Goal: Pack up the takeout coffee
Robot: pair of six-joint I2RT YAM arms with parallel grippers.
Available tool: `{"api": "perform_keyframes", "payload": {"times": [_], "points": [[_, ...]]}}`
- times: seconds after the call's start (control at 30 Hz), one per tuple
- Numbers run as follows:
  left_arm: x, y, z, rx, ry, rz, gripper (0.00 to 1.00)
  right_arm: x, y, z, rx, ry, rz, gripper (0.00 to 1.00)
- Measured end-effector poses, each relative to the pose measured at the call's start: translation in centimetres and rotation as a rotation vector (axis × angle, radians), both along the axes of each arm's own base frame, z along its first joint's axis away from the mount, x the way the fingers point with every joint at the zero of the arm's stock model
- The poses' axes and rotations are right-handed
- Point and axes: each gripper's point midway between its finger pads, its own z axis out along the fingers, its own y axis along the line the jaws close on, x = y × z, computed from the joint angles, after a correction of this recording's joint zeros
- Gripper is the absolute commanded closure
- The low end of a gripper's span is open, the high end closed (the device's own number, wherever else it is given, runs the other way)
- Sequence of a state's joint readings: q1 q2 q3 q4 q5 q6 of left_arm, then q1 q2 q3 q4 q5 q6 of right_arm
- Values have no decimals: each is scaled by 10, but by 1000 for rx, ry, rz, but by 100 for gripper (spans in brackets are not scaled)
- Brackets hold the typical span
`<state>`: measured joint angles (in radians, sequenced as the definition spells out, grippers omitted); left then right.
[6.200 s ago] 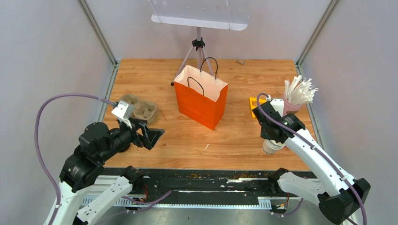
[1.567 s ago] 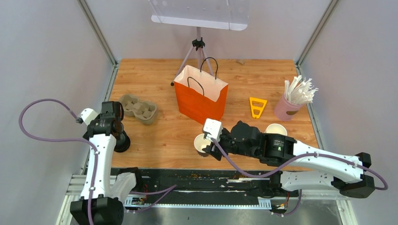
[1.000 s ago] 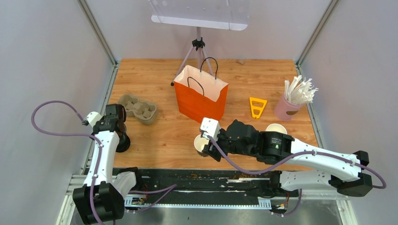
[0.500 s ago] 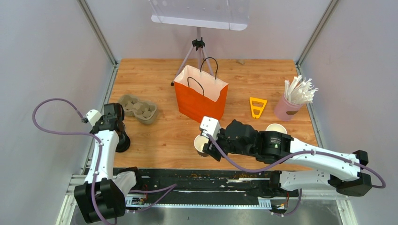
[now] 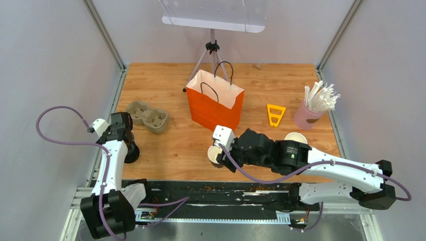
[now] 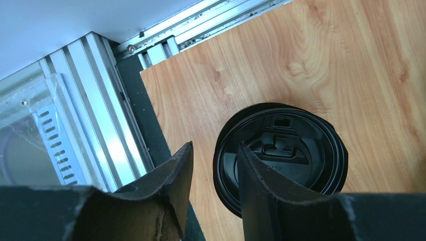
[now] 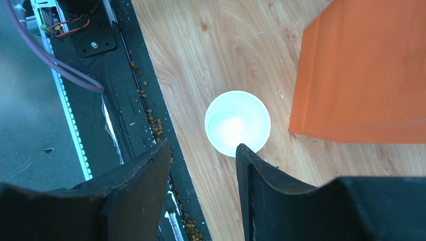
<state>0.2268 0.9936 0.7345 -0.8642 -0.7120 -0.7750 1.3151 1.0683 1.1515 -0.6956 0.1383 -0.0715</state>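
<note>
**A:** Left to right, what do we count?

**B:** One left gripper (image 5: pixel 128 143), pointing down over a pile of black lids (image 5: pixel 133 156) near the left edge of the table (image 5: pixel 171 150). We cannot tell how many lids are in the pile. At the gripper's 1 o'clock lies one brown cup tray (image 5: pixel 147 115).

**A:** And its jaws?

**B:** From the left wrist we see them parted, with the pile's left rim in the gap and nothing pinched. Only that view shows us the sip slot on the top lid.

**A:** In the middle?

**B:** One orange bag (image 5: pixel 215 108), upright with its mouth open, and one tripod (image 5: pixel 212 50) at its 12 o'clock. At the bag's 6 o'clock one white cup (image 5: pixel 213 154) stands lidless on the wood. The right gripper (image 5: pixel 223 154) is over it, reaching in from 3 o'clock.

**A:** Is it gripping?

**B:** No. The right wrist shows us the fingers spread, one above the cup's rim and one well off to its side. Only there do we see the cup's bare inside and the crumbs (image 7: pixel 150 118) along the black rail (image 7: pixel 115 100).

**A:** And to the right?

**B:** Only the top view covers that side. The other white cup (image 5: pixel 295 137), also lidless, is at 3 o'clock of the first. There is one yellow triangle (image 5: pixel 275 114) at its 11 o'clock and one pink cup of straws (image 5: pixel 312 113) at its 1 o'clock.
</note>
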Motion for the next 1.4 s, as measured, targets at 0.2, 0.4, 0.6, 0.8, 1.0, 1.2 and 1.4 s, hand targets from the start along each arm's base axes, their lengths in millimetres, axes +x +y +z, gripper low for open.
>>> {"api": "perform_keyframes", "payload": {"times": [0.2,0.4,0.6,0.8,1.0,1.2,1.4], "points": [[2,1,0,4,-8,-1,66,0,-1,-1,-4,-1,-2,49],[4,2,1,7,-13,-9,71,0,-1,-1,-4,0,-2,49],[4,2,-1,6,-13,-11,70,0,-1,-1,-4,0,-2,49],[3,2,-3,6,-8,-11,72,1,-1,-1,-5,-2,-5,49],[3,2,-4,7,-10,-10,87,1,-1,-1,-6,-3,-8,49],[3,1,-2,3,-22,-16,100,1,-1,-1,-5,-2,-9,49],[2,0,6,3,-53,-21,100,1,-1,-1,-5,-1,-10,50]]}}
